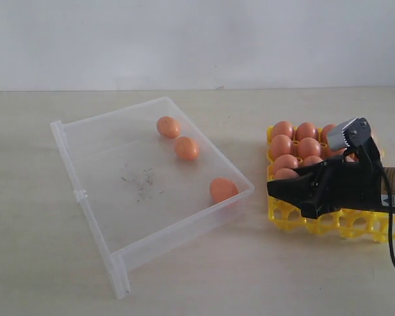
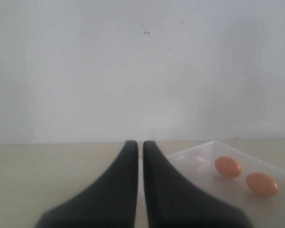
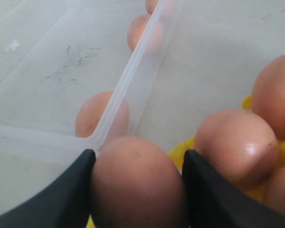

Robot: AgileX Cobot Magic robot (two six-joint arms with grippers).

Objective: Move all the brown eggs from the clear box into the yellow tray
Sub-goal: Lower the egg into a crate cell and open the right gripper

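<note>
The clear box (image 1: 85,197) lies left of centre with three brown eggs (image 1: 186,148) along its right wall. To its right the yellow tray (image 1: 355,227) holds several eggs (image 1: 307,131) in its far rows. My right gripper (image 1: 282,181) hangs over the tray's left edge, shut on a brown egg (image 3: 137,183) that fills the gap between its black fingers (image 3: 71,190). Tray eggs (image 3: 235,142) sit beside it, and the box corner with an egg (image 3: 92,116) lies just beyond. My left gripper (image 2: 139,147) is shut and holds nothing. It is out of the exterior view.
The left wrist view shows the box (image 2: 199,152) and two eggs (image 2: 227,166) off to one side of the fingers, with a white wall behind. Bare tabletop (image 1: 250,263) surrounds box and tray. A black cable (image 1: 392,253) trails from the right arm.
</note>
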